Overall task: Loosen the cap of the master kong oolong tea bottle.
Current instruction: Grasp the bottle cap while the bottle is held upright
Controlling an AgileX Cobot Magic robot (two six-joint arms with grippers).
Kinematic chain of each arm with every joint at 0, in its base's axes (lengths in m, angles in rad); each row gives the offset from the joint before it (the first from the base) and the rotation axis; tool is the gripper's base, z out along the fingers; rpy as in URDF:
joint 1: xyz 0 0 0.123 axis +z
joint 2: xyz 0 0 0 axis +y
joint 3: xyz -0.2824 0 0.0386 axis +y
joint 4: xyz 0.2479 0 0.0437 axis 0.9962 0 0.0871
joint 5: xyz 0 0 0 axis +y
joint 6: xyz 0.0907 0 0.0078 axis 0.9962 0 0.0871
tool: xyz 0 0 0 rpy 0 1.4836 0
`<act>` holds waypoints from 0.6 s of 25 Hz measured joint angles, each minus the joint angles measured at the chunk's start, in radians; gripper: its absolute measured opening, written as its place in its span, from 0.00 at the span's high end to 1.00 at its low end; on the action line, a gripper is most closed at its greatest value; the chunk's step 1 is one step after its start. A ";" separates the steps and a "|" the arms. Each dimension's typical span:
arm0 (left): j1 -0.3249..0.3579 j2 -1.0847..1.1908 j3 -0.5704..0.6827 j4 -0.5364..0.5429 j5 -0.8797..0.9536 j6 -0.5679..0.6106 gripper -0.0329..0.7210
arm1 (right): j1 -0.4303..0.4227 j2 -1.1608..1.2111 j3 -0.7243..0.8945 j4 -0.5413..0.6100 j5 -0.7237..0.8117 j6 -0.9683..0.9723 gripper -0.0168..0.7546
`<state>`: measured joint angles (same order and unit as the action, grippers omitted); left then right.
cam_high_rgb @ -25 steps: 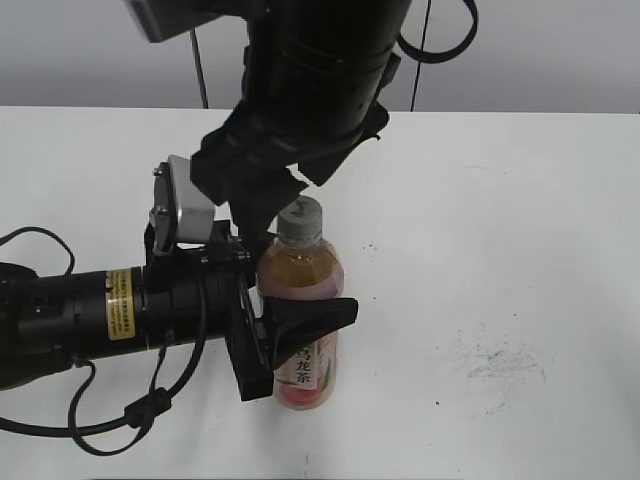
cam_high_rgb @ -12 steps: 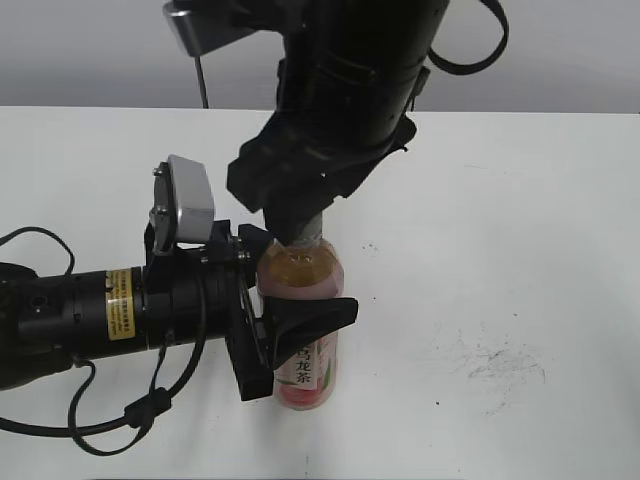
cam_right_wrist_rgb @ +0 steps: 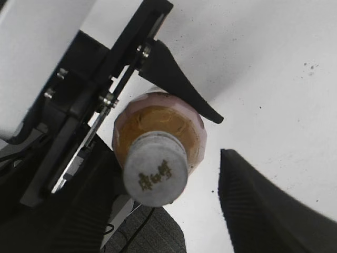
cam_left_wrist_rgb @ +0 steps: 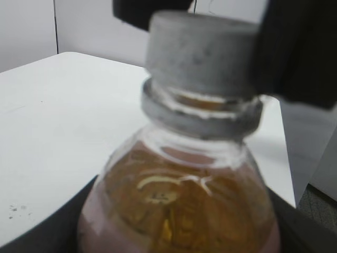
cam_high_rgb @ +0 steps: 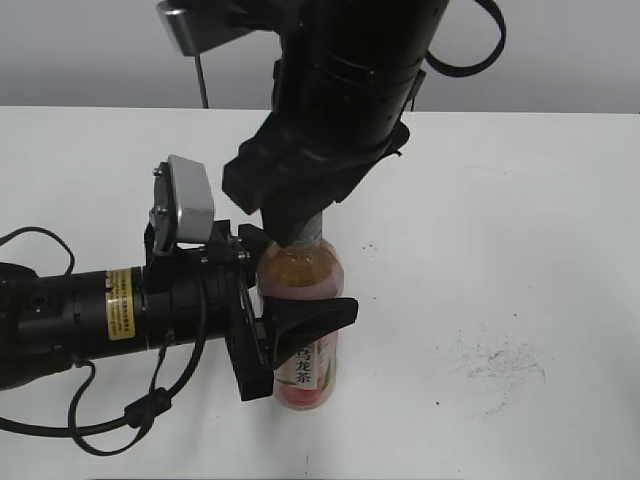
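Since a second ago the right arm has swung rightward and come down: the cap, then plain to see in the exterior view, is now hidden there behind the right gripper (cam_high_rgb: 298,232).

Master kong oolong tea bottle (cam_high_rgb: 304,330) stands upright on the white table (cam_high_rgb: 520,220), left of centre, long axis vertical. Left gripper (cam_high_rgb: 300,318) reaches in from the left, lying level, closed around the bottle's body at label height; one dark finger (cam_right_wrist_rgb: 181,84) wraps the far side.

Cap (cam_right_wrist_rgb: 156,168) sits directly under the right gripper, between its two dark fingers (cam_right_wrist_rgb: 263,211). In the right wrist view a clear gap shows on the right side of the cap; the other finger is in shadow (contact there cannot be told). So the jaws are fairly wide, around the cap but not yet seen to pinch it.

Left wrist view shows the cap (cam_left_wrist_rgb: 202,55) seated on its neck ring, dark finger mass close at its right.

Judgement: the right arm is the nearer to the cap, lined up along the bottle's axis; closing, then twisting about that axis, is what remains.
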<state>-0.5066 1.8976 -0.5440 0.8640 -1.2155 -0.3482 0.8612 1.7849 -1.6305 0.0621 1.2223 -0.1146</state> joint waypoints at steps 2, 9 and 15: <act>0.000 0.000 0.000 0.000 0.000 0.000 0.37 | 0.000 0.001 0.000 0.001 0.000 -0.002 0.41; 0.000 0.000 0.000 0.000 0.000 0.000 0.37 | 0.000 0.001 0.000 0.007 0.000 -0.018 0.52; 0.000 0.000 0.000 0.000 0.000 0.000 0.37 | 0.000 0.001 0.000 0.016 0.000 -0.028 0.61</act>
<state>-0.5066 1.8976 -0.5440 0.8640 -1.2155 -0.3482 0.8612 1.7859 -1.6305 0.0784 1.2223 -0.1426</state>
